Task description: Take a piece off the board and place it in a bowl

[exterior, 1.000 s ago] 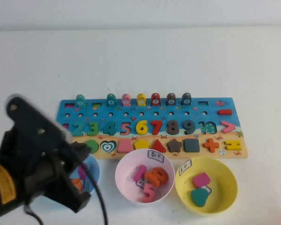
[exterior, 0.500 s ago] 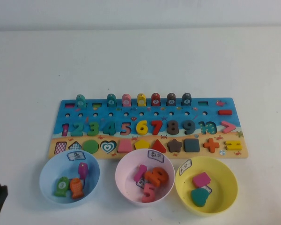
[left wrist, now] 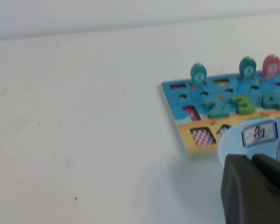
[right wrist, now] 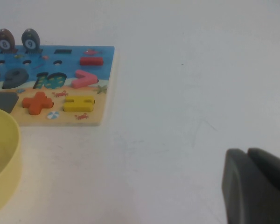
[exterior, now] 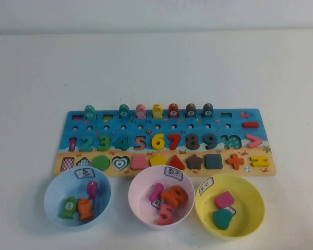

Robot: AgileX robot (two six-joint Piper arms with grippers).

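Left gripper (left wrist: 254, 161) was shut on nothing, parked off the board's (exterior: 253, 113) left end beside the light-blue bowl (exterior: 51, 188). Right gripper (right wrist: 248, 156) looked closed, empty, well right of the board. Both seemed retired: the piece (exterior: 224, 199) lay in the yellow bowl (exterior: 253, 194), leaning on a teal heart (exterior: 221, 219). Bowl labels bore unreadable handwriting; board digits ran 1–10.

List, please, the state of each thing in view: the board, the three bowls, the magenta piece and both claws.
board: flat on the table, two shape slots at its left end empty
piece: lying in the yellow bowl
yellow bowl: upright, holds two pieces
pink bowl: upright, holds digit pieces
light-blue bowl: upright, holds small pieces
left claw: shut, empty, beside the light-blue bowl
right claw: shut, empty, over bare table
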